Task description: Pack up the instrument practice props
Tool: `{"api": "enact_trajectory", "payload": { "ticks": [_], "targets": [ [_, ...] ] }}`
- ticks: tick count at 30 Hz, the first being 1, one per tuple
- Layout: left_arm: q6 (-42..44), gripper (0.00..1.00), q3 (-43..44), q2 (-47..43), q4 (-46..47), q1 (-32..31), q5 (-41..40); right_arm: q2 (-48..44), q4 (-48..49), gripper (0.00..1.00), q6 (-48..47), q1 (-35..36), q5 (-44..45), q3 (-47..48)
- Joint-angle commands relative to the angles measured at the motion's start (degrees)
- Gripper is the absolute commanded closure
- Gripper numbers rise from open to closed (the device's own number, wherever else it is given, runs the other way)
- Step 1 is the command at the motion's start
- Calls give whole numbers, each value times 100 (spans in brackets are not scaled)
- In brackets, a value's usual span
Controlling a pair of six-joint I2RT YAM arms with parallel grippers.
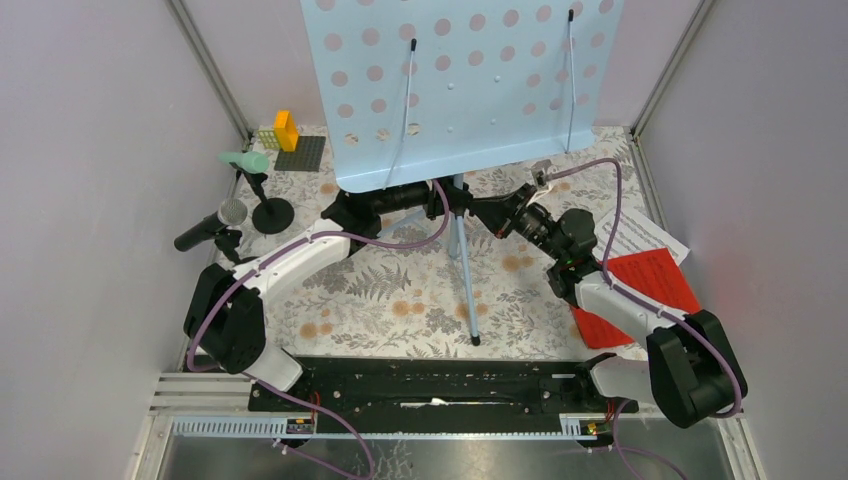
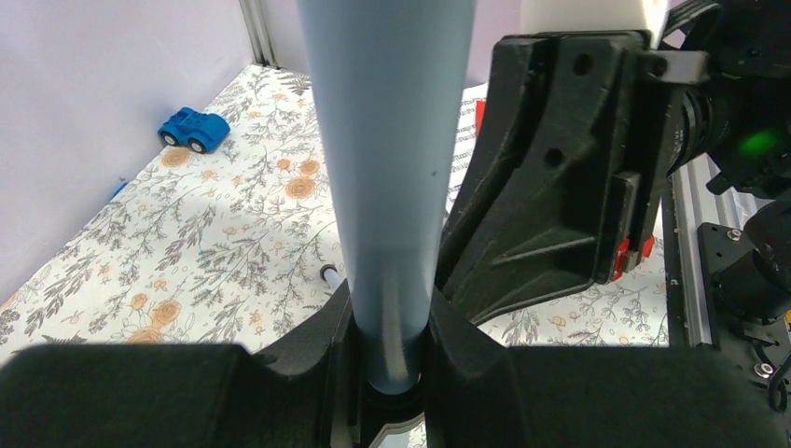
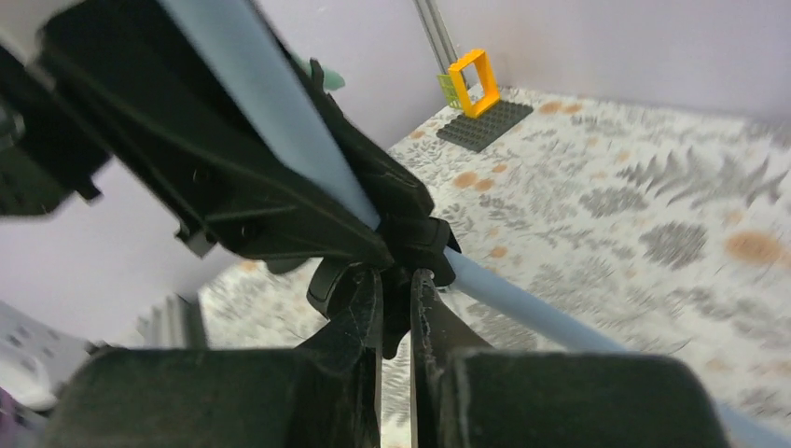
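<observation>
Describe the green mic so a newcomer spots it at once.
Start at the big pale blue holed music rack in the middle. Left of it, two microphones sit on black stands. The green mic is the one farther back, mint-coloured all over; the black mic has a silver head.

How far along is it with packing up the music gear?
Nothing looks packed yet. In hand: the left tool clasps the pole of the upright pale blue rack; the right tool is at its black joint. To do: mint-green microphone and black microphone sit in holders; red sheet and white sheet lie on the table.
</observation>
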Motion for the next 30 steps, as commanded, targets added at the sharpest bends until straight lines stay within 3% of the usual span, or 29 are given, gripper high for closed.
{"api": "enact_trajectory", "payload": {
  "ticks": [1, 5, 7, 8, 11, 16, 20, 23, 26, 29, 30],
  "targets": [
    [-133, 100, -3, 389, -799, -348, 462, 294, 421, 100, -2221, 368, -2973, -11],
    [-137, 100, -1, 352, -808, -344, 456, 356, 684, 100, -3196, 372, -4054, 24],
    [-150, 100, -5, 344, -809, -348, 450, 347, 617, 100, -3662, 375, -4130, 47],
    [-158, 100, -2, 346, -809, -344, 453, 359, 475, 100, -3865, 369, -4147, 104],
    [-175, 100, 28, 367, -814, -347, 454, 208, -854, 100, -5616, 391, -4113, 376],
    [-180, 100, 40, 383, -827, -348, 477, -150, -4246, 100, -8975, 591, -2604, 980],
    [-180, 100, 55, 405, -809, -352, 482, -384, -4543, 100, -10130, 739, -1105, 901],
    [-176, 100, 43, 379, -809, -357, 478, -696, -3382, 100, -9911, 737, -741, 401],
    [-178, 100, 47, 375, -790, -357, 553, -890, -2313, 90, -8933, 741, -677, 55],
    [-178, 100, 50, 355, -757, -353, 599, -1161, -1755, 63, -7642, 744, -696, -169],
    [-180, 100, 41, 336, -744, -355, 585, -1268, -1344, 38, -7140, 744, -626, -340]
  ]
}}
